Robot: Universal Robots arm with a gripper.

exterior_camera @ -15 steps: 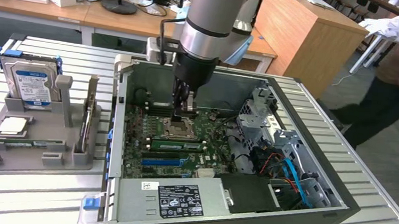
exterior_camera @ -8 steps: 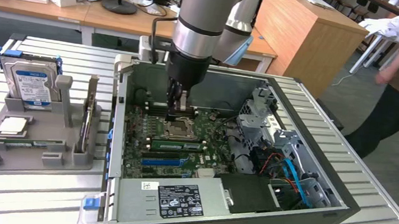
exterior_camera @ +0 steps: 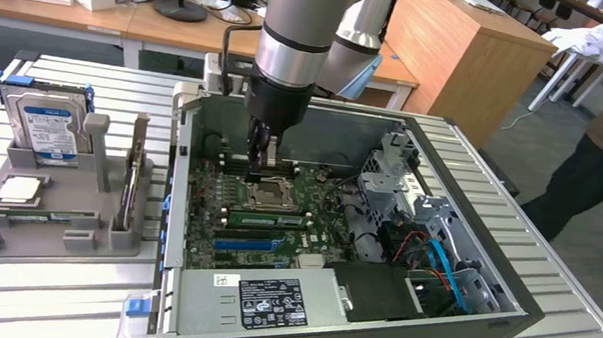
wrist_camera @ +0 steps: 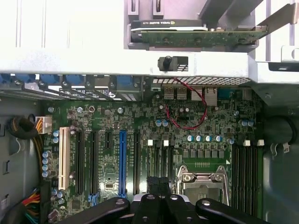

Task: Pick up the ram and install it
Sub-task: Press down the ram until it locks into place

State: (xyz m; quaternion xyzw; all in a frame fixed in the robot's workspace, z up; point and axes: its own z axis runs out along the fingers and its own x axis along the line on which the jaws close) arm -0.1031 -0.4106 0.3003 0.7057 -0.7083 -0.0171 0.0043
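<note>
Slatted metal table carries an open computer case. Gripper, fingers together, holds nothing above the motherboard. The ram stands upright in the grey holder, exterior view's left, presented for pickup.

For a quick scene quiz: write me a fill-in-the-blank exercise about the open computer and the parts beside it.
1. The gripper hangs inside the open computer case, and its fingers are ____.
2. The hard drive stands in the grey holder on the exterior view's ____ of the case.
3. A ram stick stands on ____ in that holder.

Missing words: shut; left; edge
</note>
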